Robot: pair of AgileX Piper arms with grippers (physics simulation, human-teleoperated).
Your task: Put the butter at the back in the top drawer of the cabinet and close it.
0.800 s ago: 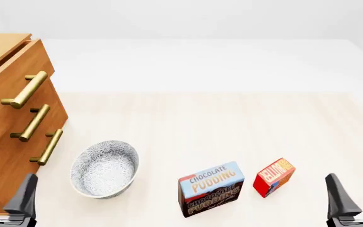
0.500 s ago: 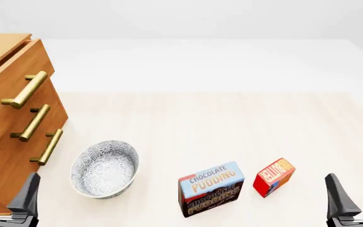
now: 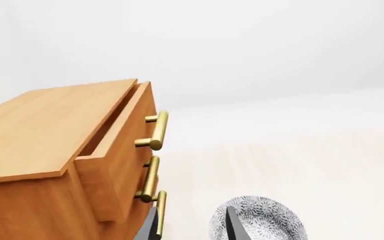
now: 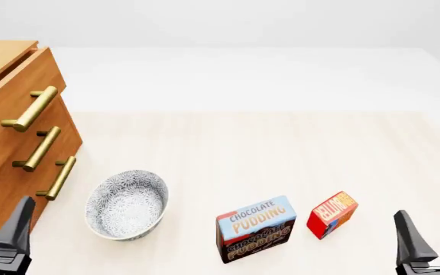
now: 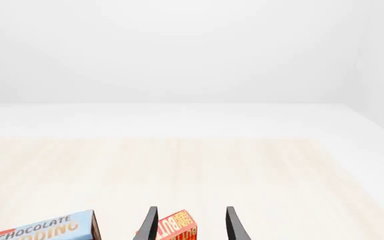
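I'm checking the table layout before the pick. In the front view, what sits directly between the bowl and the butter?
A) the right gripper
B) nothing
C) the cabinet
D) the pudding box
D: the pudding box stands on the table between the bowl to its left and the butter to its right.

Most of the bench (image 4: 266, 149) lies bare through the frame's centre and right. The cabinet (image 4: 6, 154) blocks the left edge; bowl (image 4: 126, 204), pudding box (image 4: 255, 228) and butter (image 4: 332, 214) crowd the lower middle.
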